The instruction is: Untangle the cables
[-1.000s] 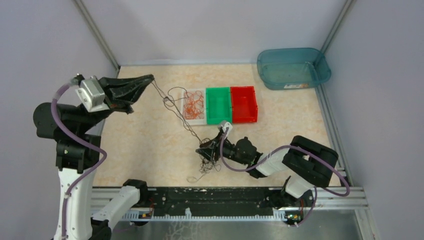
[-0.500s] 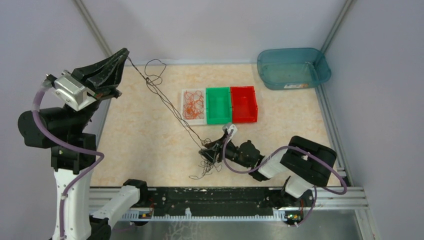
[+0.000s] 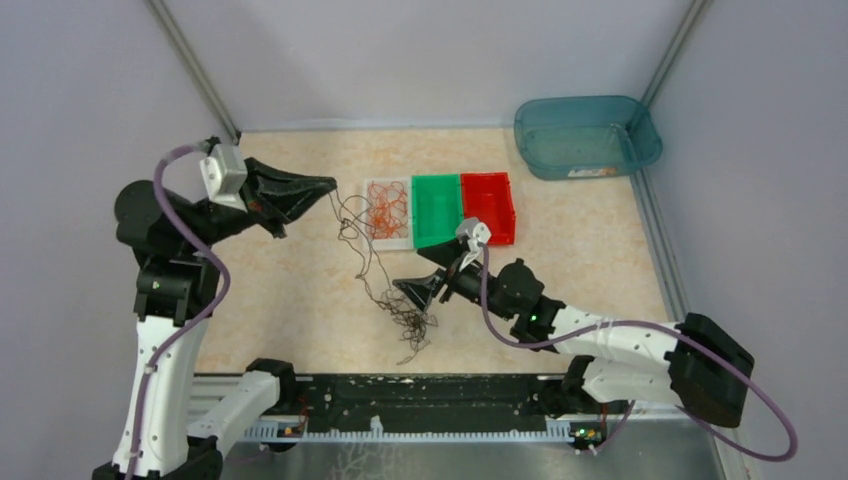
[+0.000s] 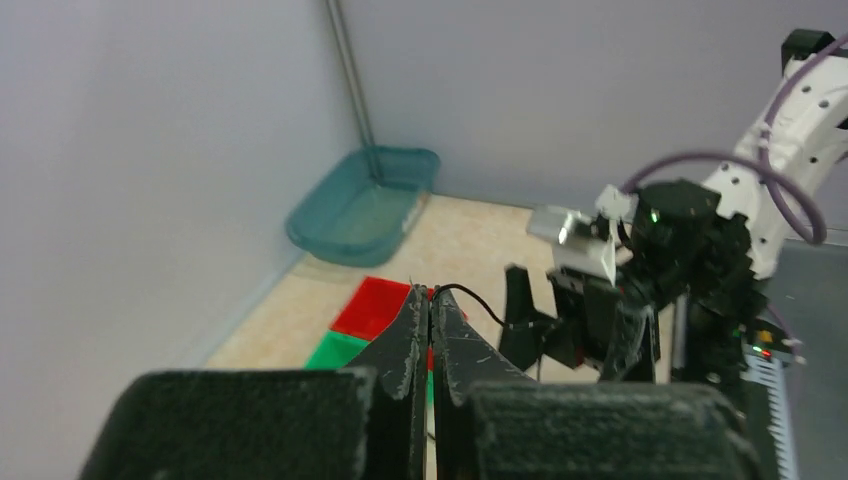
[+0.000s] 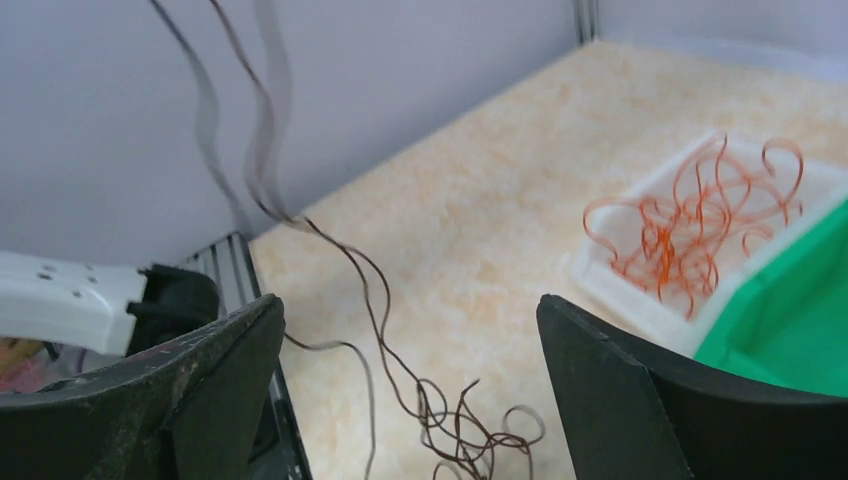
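My left gripper [image 3: 328,188] is shut on the end of a dark cable [image 3: 362,262], held above the table beside the white tray [image 3: 372,185]. In the left wrist view its tips [image 4: 430,293] pinch that dark cable [image 4: 472,299]. The strands hang slack down to a dark tangle [image 3: 407,322] on the table. My right gripper [image 3: 424,271] stands open just right of the tangle, nothing between its fingers. In the right wrist view the gripper [image 5: 408,305] frames the dark strands [image 5: 372,290] and the tangle [image 5: 470,440]. Orange cables [image 3: 385,210] [image 5: 700,215] lie in the white tray.
A green bin [image 3: 437,210] and a red bin [image 3: 488,207] stand right of the white tray. A teal tub [image 3: 585,135] sits in the far right corner. Grey walls close in the table; the rail [image 3: 420,395] runs along the near edge.
My right gripper opened, let go of the tangle and drew back a little. My left gripper swung from high at the far left down toward the white tray, slackening the dark strands.
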`<state>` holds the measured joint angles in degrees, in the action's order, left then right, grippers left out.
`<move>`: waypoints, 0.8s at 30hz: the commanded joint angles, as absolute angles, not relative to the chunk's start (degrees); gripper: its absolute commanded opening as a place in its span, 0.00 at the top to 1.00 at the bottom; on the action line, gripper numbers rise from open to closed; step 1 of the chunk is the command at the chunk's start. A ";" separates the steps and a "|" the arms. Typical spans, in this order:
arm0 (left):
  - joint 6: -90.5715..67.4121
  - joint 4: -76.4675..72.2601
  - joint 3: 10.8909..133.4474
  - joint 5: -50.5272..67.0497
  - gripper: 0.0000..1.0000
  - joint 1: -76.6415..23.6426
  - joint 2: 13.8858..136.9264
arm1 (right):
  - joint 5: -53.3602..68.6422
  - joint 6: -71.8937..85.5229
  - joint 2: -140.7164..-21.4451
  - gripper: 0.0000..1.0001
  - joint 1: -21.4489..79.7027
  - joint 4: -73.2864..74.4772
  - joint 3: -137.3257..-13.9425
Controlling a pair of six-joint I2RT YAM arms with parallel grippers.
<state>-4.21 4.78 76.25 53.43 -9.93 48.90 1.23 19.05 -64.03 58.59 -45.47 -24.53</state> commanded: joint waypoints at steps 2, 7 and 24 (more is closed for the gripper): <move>-7.75 7.26 72.52 62.03 1.00 -9.94 48.51 | 5.72 13.98 -59.35 0.01 58.10 -34.96 -34.07; -7.86 9.66 72.23 67.04 1.00 -10.00 49.27 | 9.32 12.74 -59.52 0.01 57.36 -33.43 -38.48; -3.95 13.58 62.89 51.28 1.00 -10.02 43.88 | 14.71 15.49 -53.95 0.13 53.92 -33.43 -42.38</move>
